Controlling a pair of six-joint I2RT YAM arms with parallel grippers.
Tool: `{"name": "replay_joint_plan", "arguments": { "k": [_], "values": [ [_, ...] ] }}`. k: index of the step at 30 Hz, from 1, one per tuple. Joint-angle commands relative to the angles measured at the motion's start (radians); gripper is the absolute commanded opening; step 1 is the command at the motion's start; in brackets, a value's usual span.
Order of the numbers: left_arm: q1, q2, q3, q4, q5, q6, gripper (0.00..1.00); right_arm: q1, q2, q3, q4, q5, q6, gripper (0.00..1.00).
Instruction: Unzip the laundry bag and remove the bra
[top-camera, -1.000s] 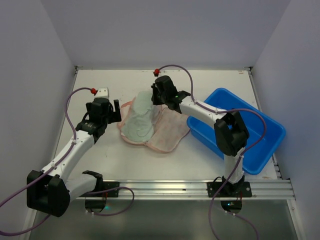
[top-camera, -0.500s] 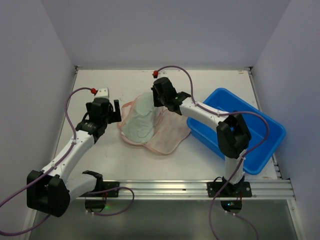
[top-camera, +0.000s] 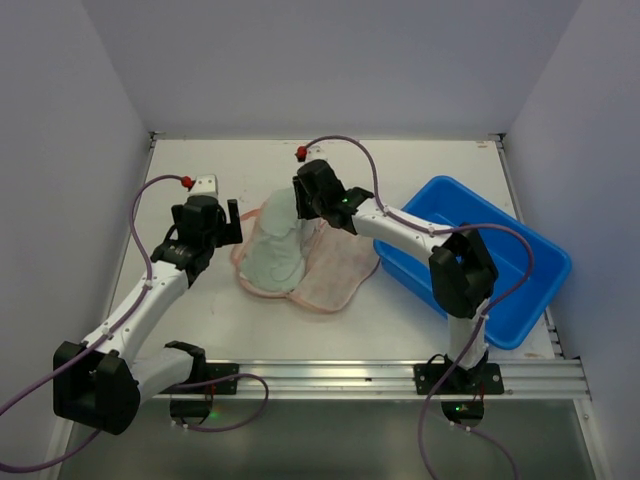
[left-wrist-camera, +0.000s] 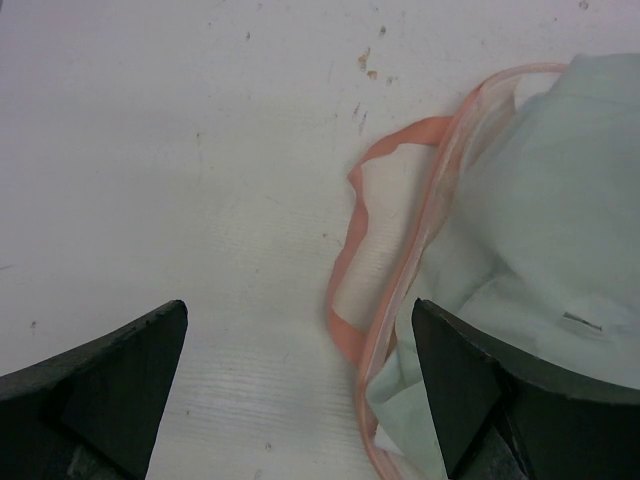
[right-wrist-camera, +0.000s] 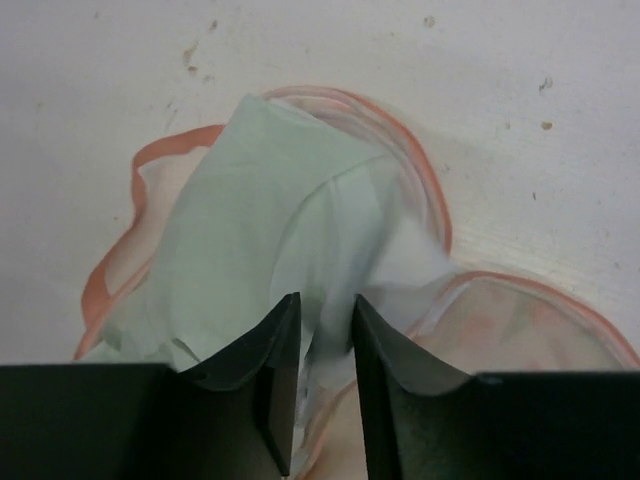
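One pale green padded fabric bra (top-camera: 275, 250) lies on the opened pale pink patterned laundry bag (top-camera: 335, 280), mid-surface (top-camera: 400, 170).
Your right hand (right-wrist-camera: 324, 300) straddles bra fabric, fingers narrowly parted, and you cannot tell if it grips; your left hand (left-wrist-camera: 298, 310) hovers spread wide beside the bag's edge.

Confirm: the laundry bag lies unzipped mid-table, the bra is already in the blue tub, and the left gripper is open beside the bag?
One thing is wrong: the bra lies on the opened laundry bag, not in the blue tub, as the top external view shows. The bag is unzipped mid-table and the left gripper is open beside it.
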Motion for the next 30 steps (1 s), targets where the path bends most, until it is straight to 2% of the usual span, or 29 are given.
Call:
{"name": "replay_joint_plan", "arguments": {
  "k": [1,6,9,11,16,21,30],
  "values": [
    [0.007,-0.008,0.005,0.03,-0.026,0.017,0.98,-0.058,0.037,-0.036,-0.01,-0.025,0.088,0.32],
    [0.007,-0.002,0.008,0.03,-0.017,0.017,0.98,-0.068,0.045,-0.027,0.013,-0.056,0.037,0.44],
    [0.007,0.001,0.01,0.03,-0.017,0.017,0.98,-0.069,0.062,-0.006,0.021,-0.092,0.02,0.47],
    [0.007,0.0,0.007,0.03,-0.017,0.018,0.98,-0.075,0.074,0.005,0.018,-0.096,0.037,0.49],
    [0.008,0.001,0.005,0.028,-0.02,0.018,0.98,-0.138,0.086,-0.01,0.016,-0.103,0.103,0.61],
    [0.008,0.006,0.008,0.03,-0.015,0.018,0.98,-0.178,0.105,0.004,0.029,-0.183,0.063,0.61],
    [0.007,0.009,0.007,0.028,-0.017,0.018,0.98,-0.18,0.152,0.03,0.075,-0.237,0.008,0.53]
  ]
}}
